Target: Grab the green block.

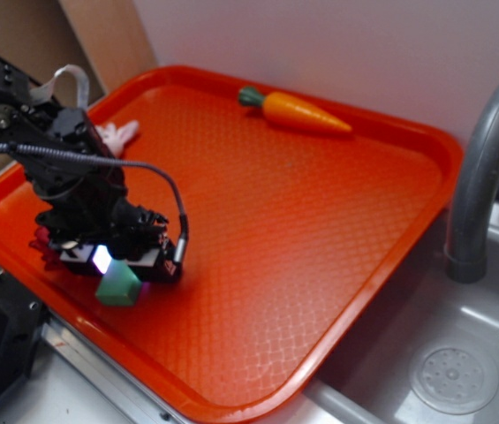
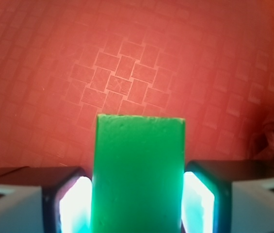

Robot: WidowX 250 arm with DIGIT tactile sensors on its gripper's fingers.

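1. While the gripper (image 2: 137, 204) hangs over the red tray's (image 1: 320, 265) near-left corner, its fingers (image 2: 73, 204) clamp the green block (image 2: 137, 179).
2. Risk: the smooth block, seemingly gripped at one end, could slip free if lifted.

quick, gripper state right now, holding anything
Gripper: closed on the small mint-green rectangular block, one finger pad against each side, over the red plastic tray.

Tray (image 1: 337, 265): carrot (image 1: 298, 111) at 12 o'clock; block (image 1: 118, 284) at 8 o'clock, between gripper (image 1: 117, 265) fingers (image 2: 54, 204); faucet (image 1: 483, 168) at 3 o'clock, outside.
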